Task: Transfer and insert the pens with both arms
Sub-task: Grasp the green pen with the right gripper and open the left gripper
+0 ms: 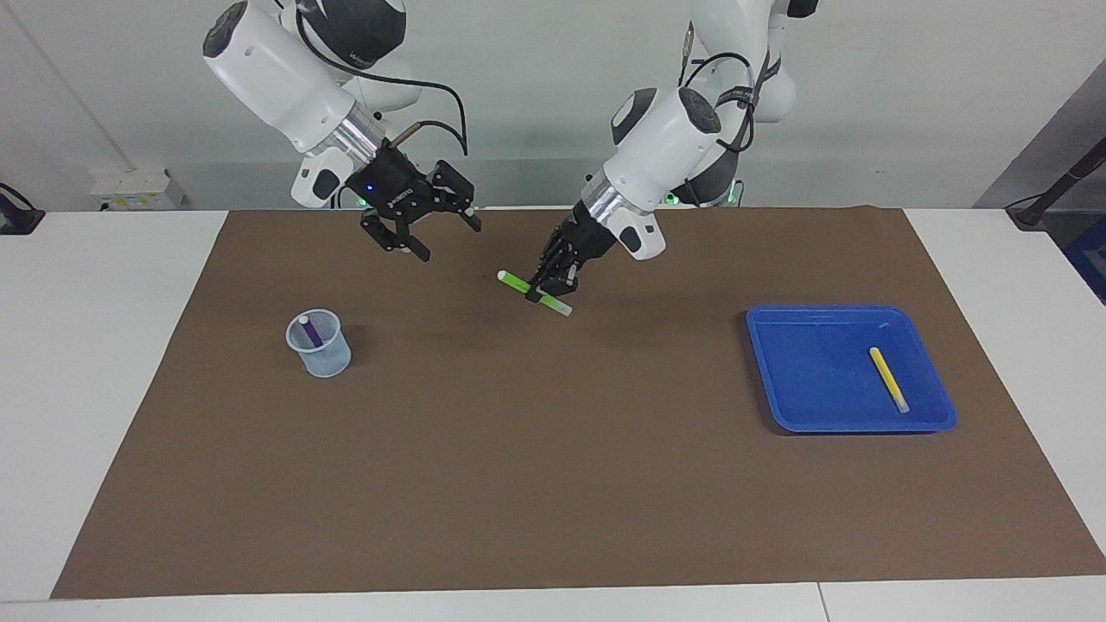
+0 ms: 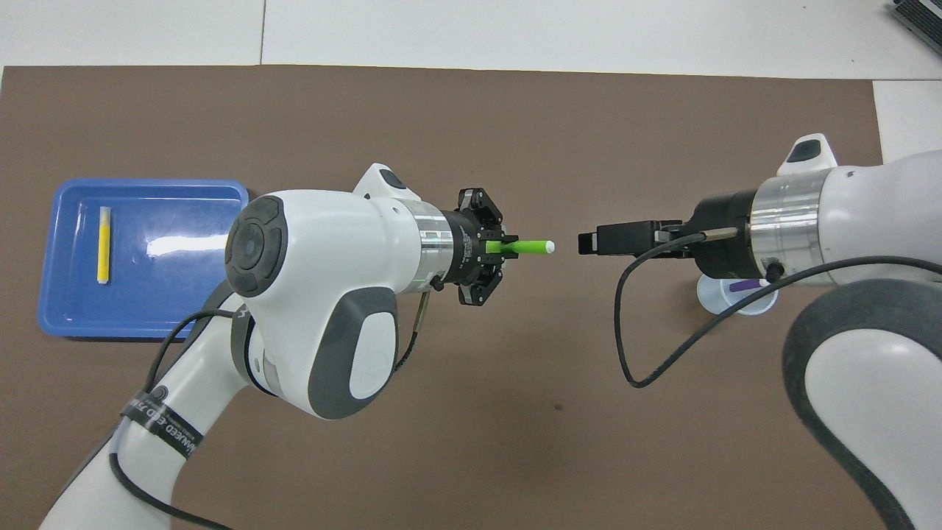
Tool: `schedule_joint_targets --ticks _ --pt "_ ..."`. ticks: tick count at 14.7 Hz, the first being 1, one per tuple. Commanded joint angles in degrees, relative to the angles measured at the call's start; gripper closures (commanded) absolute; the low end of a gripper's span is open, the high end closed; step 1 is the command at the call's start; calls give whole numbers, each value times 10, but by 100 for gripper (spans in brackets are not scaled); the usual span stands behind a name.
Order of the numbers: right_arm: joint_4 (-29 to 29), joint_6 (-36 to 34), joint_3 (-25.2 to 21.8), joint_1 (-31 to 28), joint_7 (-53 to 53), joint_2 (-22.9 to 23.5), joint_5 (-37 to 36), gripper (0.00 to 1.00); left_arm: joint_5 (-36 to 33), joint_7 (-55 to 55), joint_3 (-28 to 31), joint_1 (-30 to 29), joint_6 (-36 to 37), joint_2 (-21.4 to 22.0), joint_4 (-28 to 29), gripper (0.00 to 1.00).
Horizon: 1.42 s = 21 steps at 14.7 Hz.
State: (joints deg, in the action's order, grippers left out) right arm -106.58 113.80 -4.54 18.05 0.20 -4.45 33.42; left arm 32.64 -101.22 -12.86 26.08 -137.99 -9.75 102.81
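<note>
Pens are in three separate places on or above the brown mat (image 1: 553, 484) that covers most of the white table (image 1: 112, 345). The left gripper (image 1: 553, 281) hangs in the air over the middle of the mat, its fingers pinched on the green pen (image 1: 518, 282). That pen is clearly tilted, with its long axis running along the table's length. Its pale tip points toward the right arm's end of the table, straight at the right gripper (image 1: 423, 226), and in the overhead view the tip and that gripper stand just apart. The pen's other end pokes out beneath the left gripper in the facing view.

The right gripper is also raised, over the mat toward the right arm's end of the table, and its fingers are spread wide with nothing between them.

The purple pen (image 1: 311, 333) stands tilted in a clear cup (image 1: 321, 350), pale end up, leaning on the rim. The cup rests on the mat toward the right arm's end of the table.

The yellow pen (image 1: 888, 378) lies flat in a blue tray (image 1: 778, 380) toward the left arm's end of the table. Its long axis runs roughly from the robots' edge toward the edge away from them, and it sits in the part of the tray nearest the table's end.
</note>
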Motion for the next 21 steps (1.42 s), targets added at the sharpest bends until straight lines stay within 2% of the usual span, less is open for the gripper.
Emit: schedule_joint_targets --ticks 1,5,12,21 --pt "-12 22 1 8 5 0 16 2 8 -34 8 12 -26 8 3 100" --pt "-13 33 1 14 2 8 16 6 8 -57 -13 13 -31 12 -2 100" --pt "-15 64 1 28 0 23 16 8 7 -79 -35 13 -54 22 -7 100" --pt "-12 39 1 19 -34 23 16 12 8 -79 -35 13 -70 23 1 100"
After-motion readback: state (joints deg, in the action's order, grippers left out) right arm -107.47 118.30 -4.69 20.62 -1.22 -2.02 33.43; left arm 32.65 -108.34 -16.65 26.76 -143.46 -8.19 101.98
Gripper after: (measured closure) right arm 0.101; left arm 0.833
